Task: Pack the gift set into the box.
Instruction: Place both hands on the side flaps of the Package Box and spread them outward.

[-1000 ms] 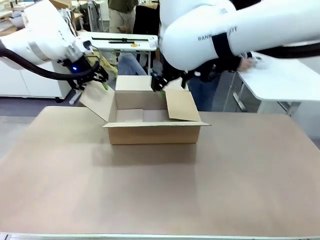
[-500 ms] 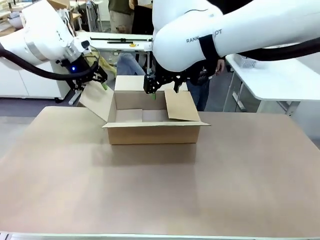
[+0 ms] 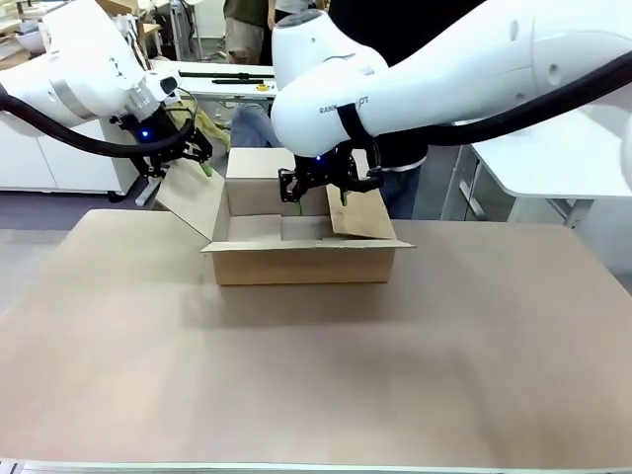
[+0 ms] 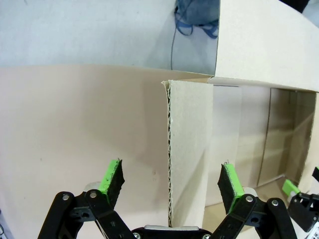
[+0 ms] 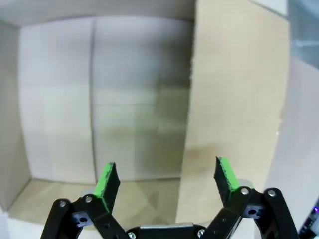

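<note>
The box [image 3: 306, 259], a brown cardboard carton, stands open on the table with its flaps spread. Looking down into it from the right wrist view, I see only the bare cardboard floor [image 5: 134, 134]. My left gripper [image 3: 195, 156] is open at the box's left flap [image 3: 193, 197]. In the left wrist view that flap's edge [image 4: 192, 149] runs between the fingers of my left gripper [image 4: 172, 178], apart from both pads. Over the box mouth my right gripper [image 3: 316, 196] hangs open beside the right flap [image 3: 360, 209]; my right gripper [image 5: 166, 175] holds nothing. The gift set is out of view.
A person in dark clothes [image 3: 400, 173] stands behind the box at the far side. White tables [image 3: 553, 158] stand at the back right and back left. The brown tabletop [image 3: 316, 375] stretches wide in front of the box.
My right arm has swung left and down, from behind the box's far right corner to over its opening. The left arm and the box have stayed put.
</note>
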`<state>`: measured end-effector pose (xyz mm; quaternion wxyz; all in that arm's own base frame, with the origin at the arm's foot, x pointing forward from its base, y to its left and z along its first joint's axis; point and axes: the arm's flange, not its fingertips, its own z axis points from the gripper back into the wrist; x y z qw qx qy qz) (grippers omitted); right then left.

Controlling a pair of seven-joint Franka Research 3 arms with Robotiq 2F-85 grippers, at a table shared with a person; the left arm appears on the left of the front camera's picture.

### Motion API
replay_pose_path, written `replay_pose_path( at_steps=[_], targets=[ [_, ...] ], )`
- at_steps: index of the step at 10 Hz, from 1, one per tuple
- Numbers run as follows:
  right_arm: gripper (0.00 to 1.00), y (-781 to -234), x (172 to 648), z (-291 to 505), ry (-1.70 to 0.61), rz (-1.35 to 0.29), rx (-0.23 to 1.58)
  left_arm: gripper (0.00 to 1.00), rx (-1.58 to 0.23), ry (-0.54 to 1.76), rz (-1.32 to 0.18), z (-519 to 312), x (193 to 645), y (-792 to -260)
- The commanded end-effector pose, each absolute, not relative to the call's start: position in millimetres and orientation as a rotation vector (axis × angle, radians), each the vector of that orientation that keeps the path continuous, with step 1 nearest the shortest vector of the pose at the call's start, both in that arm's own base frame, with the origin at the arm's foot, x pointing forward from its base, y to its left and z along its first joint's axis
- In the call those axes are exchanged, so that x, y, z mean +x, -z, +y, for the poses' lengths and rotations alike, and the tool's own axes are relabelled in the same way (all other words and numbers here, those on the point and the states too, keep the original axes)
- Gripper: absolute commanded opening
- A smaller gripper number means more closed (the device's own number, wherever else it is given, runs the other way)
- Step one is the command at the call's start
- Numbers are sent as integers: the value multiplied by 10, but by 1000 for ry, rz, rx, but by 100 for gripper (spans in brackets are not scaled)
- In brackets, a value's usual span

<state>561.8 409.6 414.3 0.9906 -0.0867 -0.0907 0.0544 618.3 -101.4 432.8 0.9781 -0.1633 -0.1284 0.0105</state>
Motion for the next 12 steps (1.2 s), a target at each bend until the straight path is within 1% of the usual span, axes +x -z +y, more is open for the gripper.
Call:
replay_pose_path(
  at_steps=[1, 4, 5, 9, 12],
  targets=[
    [100, -4157, 5665, 4164, -17, -210, -298, 100, -316, -34, -257, -1017, 6181, -4328],
    [100, -4033, 5696, 4021, 48, -232, -399, 100, -316, -34, -257, -1017, 6181, -4328],
    [100, -4025, 5689, 3966, 80, -263, -441, 100, -316, -34, -257, -1017, 6181, -4328],
    [100, -3983, 5699, 3904, 80, -253, -470, 100, -316, -34, -257, -1017, 6181, -4328],
    [100, -4166, 5616, 3820, 102, -301, -486, 100, -316, -34, -257, -1017, 6181, -4328]
  ],
)
